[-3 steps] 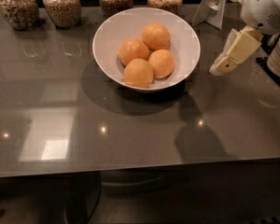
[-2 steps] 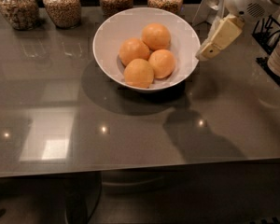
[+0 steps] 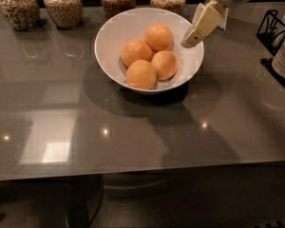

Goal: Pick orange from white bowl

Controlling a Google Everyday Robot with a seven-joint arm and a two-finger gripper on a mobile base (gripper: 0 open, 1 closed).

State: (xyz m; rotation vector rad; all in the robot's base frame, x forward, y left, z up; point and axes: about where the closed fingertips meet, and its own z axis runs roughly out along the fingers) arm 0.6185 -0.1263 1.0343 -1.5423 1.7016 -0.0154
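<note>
Oranges (image 3: 141, 74), four of them, lay clustered in the white bowl (image 3: 109, 37) at the far middle of the grey table (image 3: 133, 141). We saw the gripper (image 3: 190, 39) hanging over the bowl's right rim, just right of the farthest orange (image 3: 158, 36) and apart from it; it was open. Glass jars of grain (image 3: 63, 6) stood along the far edge.

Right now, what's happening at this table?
The robot's arm is going for an orange. Its pincer hangs over the right rim of the white bowl, tilted down towards the fruit. It holds nothing: all four oranges lie together in the bowl, which sits on the grey table in front of a row of glass jars. The pick is not yet done.
</note>
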